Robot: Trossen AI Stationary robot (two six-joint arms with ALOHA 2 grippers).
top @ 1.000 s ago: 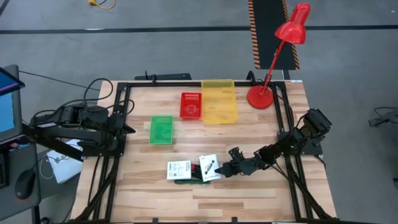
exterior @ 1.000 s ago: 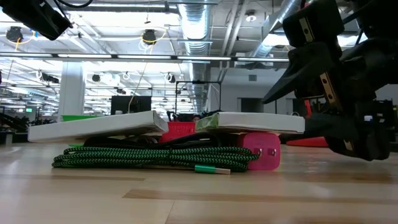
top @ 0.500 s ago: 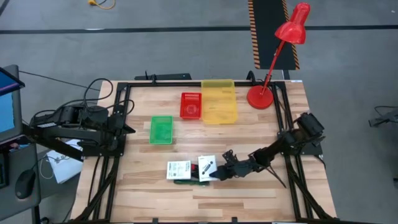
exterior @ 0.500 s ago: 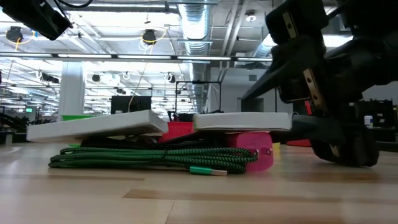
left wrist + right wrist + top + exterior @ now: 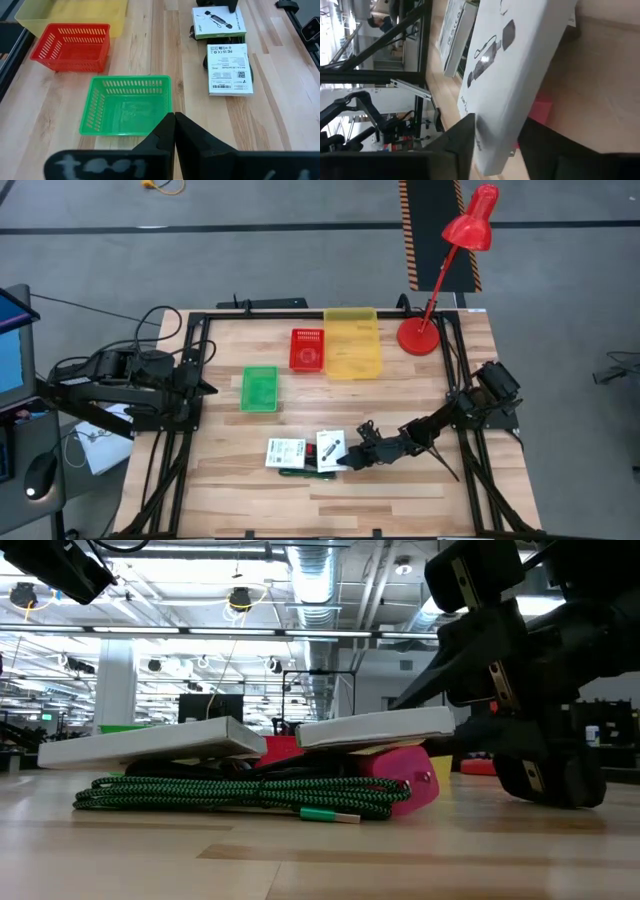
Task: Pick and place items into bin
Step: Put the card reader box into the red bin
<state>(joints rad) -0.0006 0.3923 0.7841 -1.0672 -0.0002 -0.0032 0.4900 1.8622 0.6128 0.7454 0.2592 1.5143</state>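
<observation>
Two white printed boxes lie on a coil of green braided cable [image 5: 240, 795] near the table's near edge. The left box [image 5: 287, 452] rests tilted on the coil. The right box [image 5: 329, 447] lies tilted over a pink piece [image 5: 415, 780]. My right gripper [image 5: 350, 458] stands at this box's right end, shut on it. My left gripper [image 5: 205, 387] waits at the table's left edge, shut, its fingers [image 5: 174, 130] pointing over the green basket. My right gripper holds the right white box by its right end [image 5: 495, 125], pinched between the two fingers, one on the printed top face [image 5: 400, 708] and one beneath. It comes nearly level from the table's right. The box's right end is raised; its left end [image 5: 310, 735] still lies on the pile.
A green basket [image 5: 259, 388], a red basket [image 5: 307, 349] and a yellow bin [image 5: 352, 342] stand toward the far side. A red desk lamp [image 5: 440, 280] stands at the far right corner. Black frame rails run along both table sides.
My right gripper has moved toward the table's left, up to the right white box, with its fingers now around the box's end. The box, cable coil and pink piece have slid slightly left, and the box's right end has tipped up.
</observation>
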